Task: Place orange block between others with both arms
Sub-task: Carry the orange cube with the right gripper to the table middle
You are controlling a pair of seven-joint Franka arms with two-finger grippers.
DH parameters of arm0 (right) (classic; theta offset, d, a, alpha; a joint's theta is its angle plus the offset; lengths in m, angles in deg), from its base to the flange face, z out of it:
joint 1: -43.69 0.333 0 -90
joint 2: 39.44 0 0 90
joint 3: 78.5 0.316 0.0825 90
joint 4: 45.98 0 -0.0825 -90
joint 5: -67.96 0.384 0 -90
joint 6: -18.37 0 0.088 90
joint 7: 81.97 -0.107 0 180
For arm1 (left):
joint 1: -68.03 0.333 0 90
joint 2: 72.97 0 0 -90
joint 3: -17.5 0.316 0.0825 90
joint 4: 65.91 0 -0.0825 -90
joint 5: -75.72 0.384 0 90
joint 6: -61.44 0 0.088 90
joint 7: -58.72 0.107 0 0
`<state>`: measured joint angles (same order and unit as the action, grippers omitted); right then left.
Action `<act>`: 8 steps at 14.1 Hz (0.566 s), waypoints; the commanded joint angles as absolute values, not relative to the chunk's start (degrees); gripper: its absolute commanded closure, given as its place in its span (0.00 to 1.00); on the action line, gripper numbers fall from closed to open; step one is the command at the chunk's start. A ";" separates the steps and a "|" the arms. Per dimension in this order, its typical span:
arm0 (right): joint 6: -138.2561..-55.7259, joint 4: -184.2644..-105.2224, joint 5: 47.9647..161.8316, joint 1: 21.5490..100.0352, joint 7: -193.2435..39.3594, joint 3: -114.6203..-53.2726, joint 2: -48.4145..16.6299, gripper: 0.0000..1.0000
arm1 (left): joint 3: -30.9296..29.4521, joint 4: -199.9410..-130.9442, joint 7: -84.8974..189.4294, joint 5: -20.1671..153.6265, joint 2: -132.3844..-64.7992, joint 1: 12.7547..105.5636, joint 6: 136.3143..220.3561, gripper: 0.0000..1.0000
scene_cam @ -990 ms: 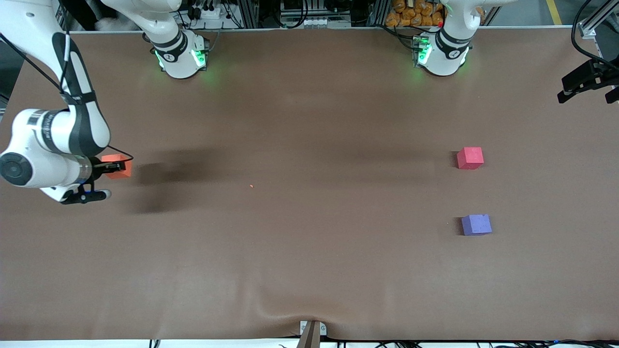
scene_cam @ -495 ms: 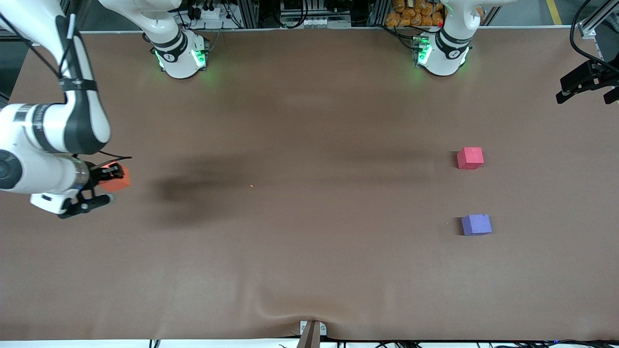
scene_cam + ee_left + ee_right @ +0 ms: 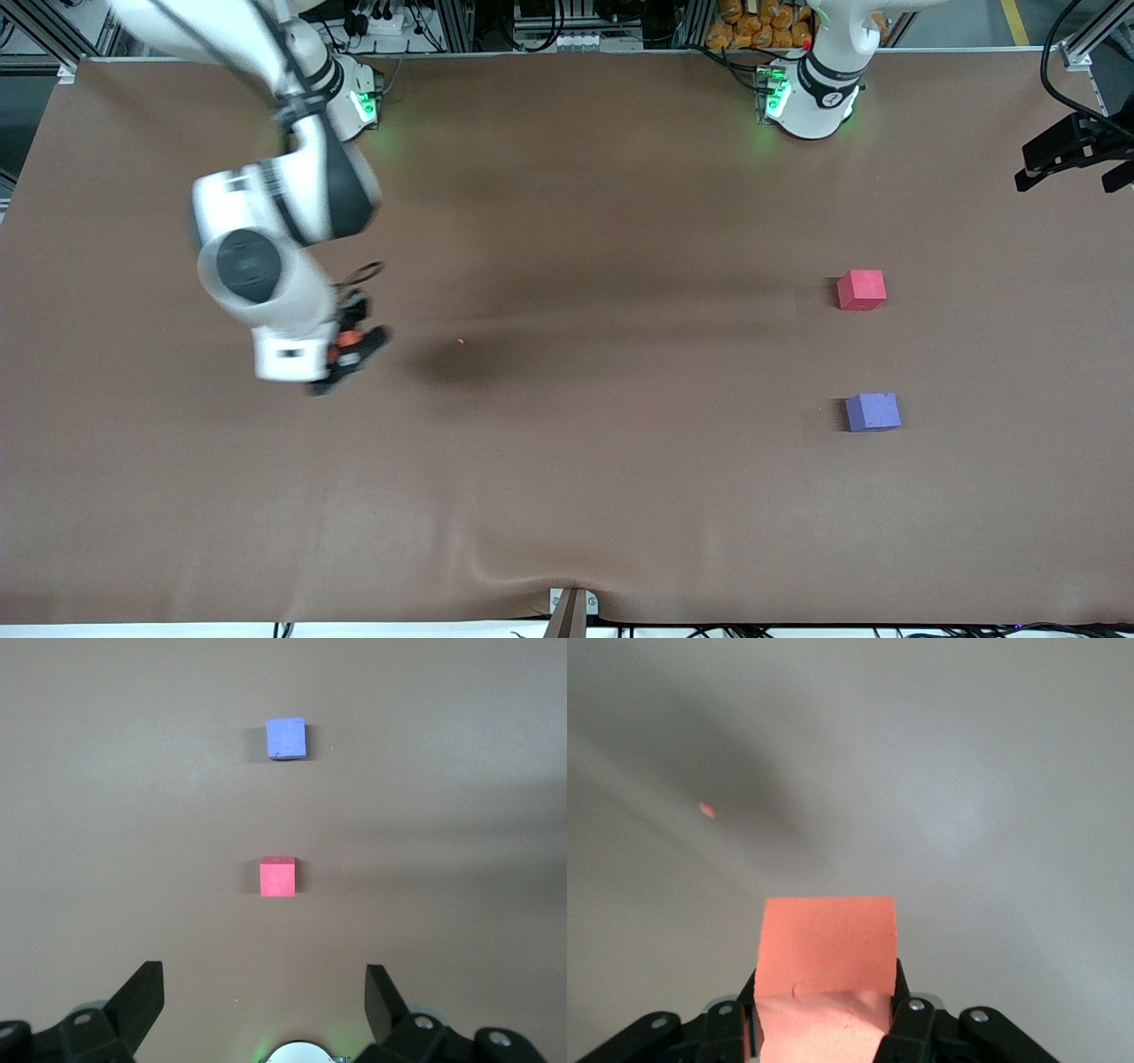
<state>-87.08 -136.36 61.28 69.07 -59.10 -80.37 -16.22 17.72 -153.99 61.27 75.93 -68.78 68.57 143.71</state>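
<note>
My right gripper (image 3: 351,342) is shut on the orange block (image 3: 827,943) and carries it in the air over the table, toward the middle. In the front view only a sliver of the orange block (image 3: 345,338) shows under the wrist. The pinkish-red block (image 3: 861,290) and the purple block (image 3: 873,412) rest on the table toward the left arm's end, the purple one nearer the front camera, with a gap between them. My left gripper (image 3: 263,973) hangs open and empty high above the table, looking down on the pinkish-red block (image 3: 277,877) and the purple block (image 3: 286,737).
A tiny orange crumb (image 3: 461,341) lies on the brown table cover (image 3: 567,496) near the middle. My black left gripper with cables (image 3: 1072,151) juts in at the left arm's end. The cover is wrinkled at the front edge by a clamp (image 3: 571,607).
The right arm has swung with the orange block from the table's edge at its own end toward the middle. The left gripper stays open; the two other blocks have not moved.
</note>
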 commanded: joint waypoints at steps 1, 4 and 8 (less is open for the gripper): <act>-86.66 -128.36 60.23 75.76 -57.45 -81.22 -10.11 0.85 | 17.32 -153.71 62.23 77.04 -69.28 68.39 143.35 0.00; -87.01 -123.16 60.58 79.11 -61.29 -81.22 -4.92 0.84 | 17.24 -153.71 61.97 77.04 -69.54 68.21 143.35 0.00; -94.92 -123.24 65.91 81.04 -77.71 -81.13 -0.69 0.83 | 17.24 -153.36 62.14 77.04 -69.54 68.30 143.44 0.00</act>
